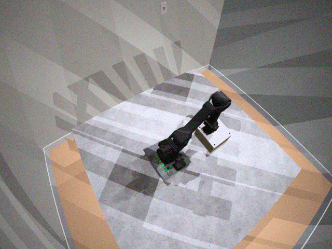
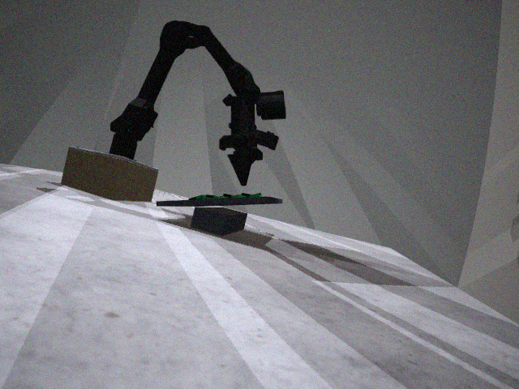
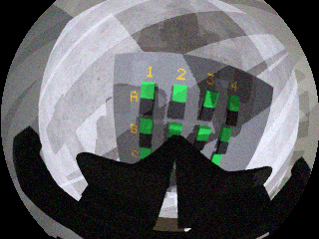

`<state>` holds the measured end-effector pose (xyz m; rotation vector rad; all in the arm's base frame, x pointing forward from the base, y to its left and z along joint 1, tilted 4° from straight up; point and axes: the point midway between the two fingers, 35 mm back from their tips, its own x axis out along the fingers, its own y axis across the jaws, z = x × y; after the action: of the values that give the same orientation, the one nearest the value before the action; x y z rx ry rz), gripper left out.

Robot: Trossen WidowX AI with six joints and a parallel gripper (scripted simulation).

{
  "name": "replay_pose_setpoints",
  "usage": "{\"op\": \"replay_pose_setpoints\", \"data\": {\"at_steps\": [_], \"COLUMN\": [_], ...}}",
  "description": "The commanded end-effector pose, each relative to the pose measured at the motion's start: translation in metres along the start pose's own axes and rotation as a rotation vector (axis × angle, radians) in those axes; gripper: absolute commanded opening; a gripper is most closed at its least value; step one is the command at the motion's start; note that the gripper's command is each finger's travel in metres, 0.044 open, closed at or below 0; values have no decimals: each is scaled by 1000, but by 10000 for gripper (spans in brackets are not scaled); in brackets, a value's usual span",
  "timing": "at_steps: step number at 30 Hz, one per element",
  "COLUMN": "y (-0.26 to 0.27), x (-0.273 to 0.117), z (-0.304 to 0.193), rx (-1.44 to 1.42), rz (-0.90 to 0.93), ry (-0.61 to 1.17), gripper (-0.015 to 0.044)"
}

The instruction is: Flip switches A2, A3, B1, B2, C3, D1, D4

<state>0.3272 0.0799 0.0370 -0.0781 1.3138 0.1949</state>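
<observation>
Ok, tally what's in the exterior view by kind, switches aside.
Arm: 1
Brown box: 1
Panel: 1
Dark block: 1
Total: 4
</observation>
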Motion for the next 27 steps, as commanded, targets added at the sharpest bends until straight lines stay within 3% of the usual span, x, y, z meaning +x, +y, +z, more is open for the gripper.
{"op": "replay_pose_setpoints", "data": {"at_steps": [1,27], "y": [1,1], "x": [6,19], "z": [-2,-1], "rx": [-5,-5], "rz": [5,5], "ry": [7,7], "gripper": [0,0]}}
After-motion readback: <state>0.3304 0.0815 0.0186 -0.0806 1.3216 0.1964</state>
